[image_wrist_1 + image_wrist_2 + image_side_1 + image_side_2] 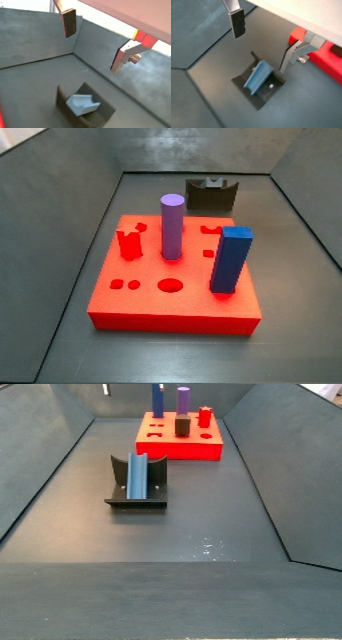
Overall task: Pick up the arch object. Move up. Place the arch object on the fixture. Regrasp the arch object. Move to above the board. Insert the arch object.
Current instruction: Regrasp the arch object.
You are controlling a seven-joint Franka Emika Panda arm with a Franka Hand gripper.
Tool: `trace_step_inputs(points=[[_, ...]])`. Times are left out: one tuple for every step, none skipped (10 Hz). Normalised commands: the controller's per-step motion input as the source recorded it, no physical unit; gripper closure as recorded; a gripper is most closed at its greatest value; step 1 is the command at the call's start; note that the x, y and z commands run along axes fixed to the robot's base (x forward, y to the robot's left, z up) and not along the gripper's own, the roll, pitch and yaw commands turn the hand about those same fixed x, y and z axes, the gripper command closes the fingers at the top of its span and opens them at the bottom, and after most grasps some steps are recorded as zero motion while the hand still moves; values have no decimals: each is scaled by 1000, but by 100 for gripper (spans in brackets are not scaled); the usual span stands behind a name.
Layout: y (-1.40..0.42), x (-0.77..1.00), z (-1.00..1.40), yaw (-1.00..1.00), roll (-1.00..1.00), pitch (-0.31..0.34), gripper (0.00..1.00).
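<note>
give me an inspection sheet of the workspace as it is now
surface: dark grey floor, bare apart from the rig's parts
job's things: arch object resting in the fixture; board apart from them
clutter: purple cylinder, tall blue block and small red piece upright on the board
gripper: gripper open above the arch object, holding nothing
cables: nothing seen
surroundings: grey walls

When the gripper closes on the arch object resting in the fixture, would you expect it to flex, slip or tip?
The arch object looks like a solid moulded block, so probably stiff. It leans in the fixture, so it may shift if nudged sideways. Its smooth faces could slip. The gripper hangs open above it.
</note>
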Motion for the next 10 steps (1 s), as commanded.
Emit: trace_step_inputs(points=[[-23,35,-6,35,1000,8,0],[-27,46,-1,39,1000,27,0],[-30,56,-3,42,1000,37,0],[-33,77,-11,55,1000,77,0],[-35,85,-12,65,1000,99,0],[-39,95,-12,85,852,132,0],[-39,93,-13,98,656,136,0],[-36,91,-10,122,402,126,0],[-28,85,-4,131,310,116,0],[-28,70,-3,151,203,81,0]])
